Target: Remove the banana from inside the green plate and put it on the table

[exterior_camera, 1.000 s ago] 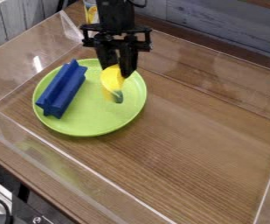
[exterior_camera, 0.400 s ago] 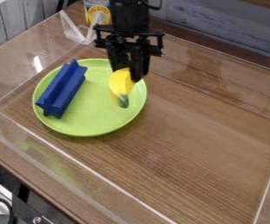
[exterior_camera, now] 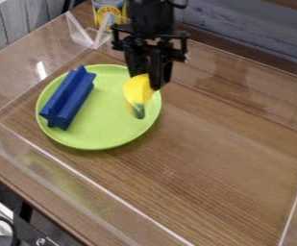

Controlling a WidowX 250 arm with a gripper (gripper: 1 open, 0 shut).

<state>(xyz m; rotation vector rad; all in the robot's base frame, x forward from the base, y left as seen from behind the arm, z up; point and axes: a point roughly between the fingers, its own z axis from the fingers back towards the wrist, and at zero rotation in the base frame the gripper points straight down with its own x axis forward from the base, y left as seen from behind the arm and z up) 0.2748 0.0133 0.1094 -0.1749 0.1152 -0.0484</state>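
The yellow banana (exterior_camera: 136, 95) hangs tip-down in my black gripper (exterior_camera: 150, 79), which is shut on its upper end. It sits just above the right rim area of the lime-green plate (exterior_camera: 106, 135), its dark tip close to the plate surface. The plate rests on the brown wood-grain table (exterior_camera: 228, 154) at the left. My arm comes down from the top of the view, and the fingers hide the banana's top.
A blue block (exterior_camera: 68, 96) lies on the left half of the plate. Clear acrylic walls (exterior_camera: 61, 183) ring the tabletop. A yellow object (exterior_camera: 107, 13) stands behind the arm at the back edge. Bare wood stretches to the right of the plate.
The gripper has carried the banana rightward and slightly toward the front, from over the plate's middle toward its right rim. The blue block and plate have stayed put.
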